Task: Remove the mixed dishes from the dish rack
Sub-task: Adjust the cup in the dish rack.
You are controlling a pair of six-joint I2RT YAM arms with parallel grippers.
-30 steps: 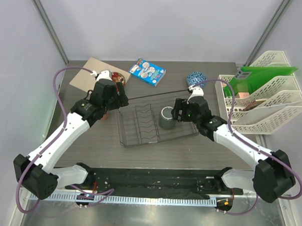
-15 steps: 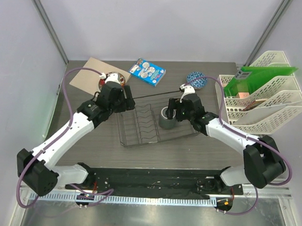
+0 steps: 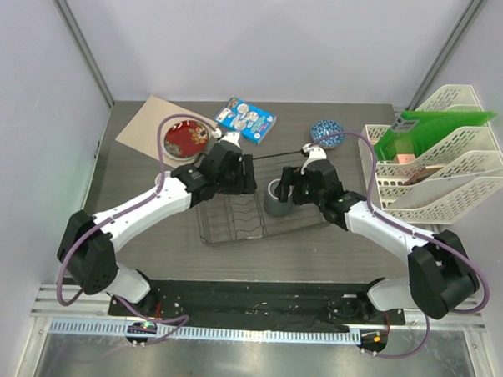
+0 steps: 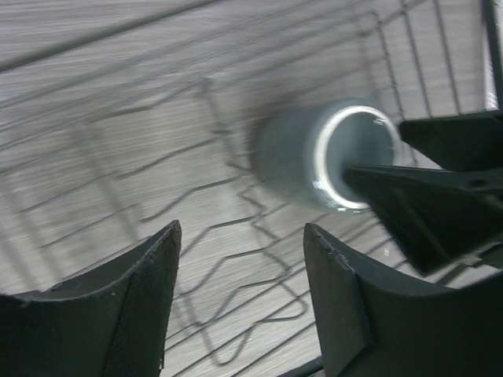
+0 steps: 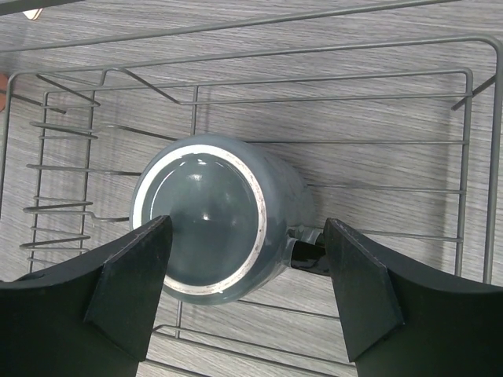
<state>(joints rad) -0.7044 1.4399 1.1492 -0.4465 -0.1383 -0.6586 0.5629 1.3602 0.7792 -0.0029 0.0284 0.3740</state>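
The dark grey mug [image 3: 277, 200] stands upside down in the right part of the black wire dish rack [image 3: 225, 231]. My right gripper [image 3: 290, 185] is open above it. In the right wrist view the mug [image 5: 208, 216] lies between the spread fingers [image 5: 130, 275], its handle [image 5: 308, 253] to the right. My left gripper [image 3: 245, 173] is open and empty over the rack's middle wires [image 4: 236, 196], with the blurred mug [image 4: 314, 157] ahead. The red plate [image 3: 185, 139] lies flat on a brown board. The blue-and-white bowl [image 3: 327, 131] sits behind the rack. The pinkish-brown mug is mostly hidden behind my left arm.
A blue illustrated packet [image 3: 245, 120] lies at the back centre. A white slotted file organiser [image 3: 440, 167] with green folders stands at the right edge. The brown board [image 3: 137, 121] lies at the back left. Metal frame posts rise at both back corners.
My left gripper has swung right from the red plate to over the rack, leaving the plate uncovered on the board. My right gripper moved left over the grey mug, then held still.
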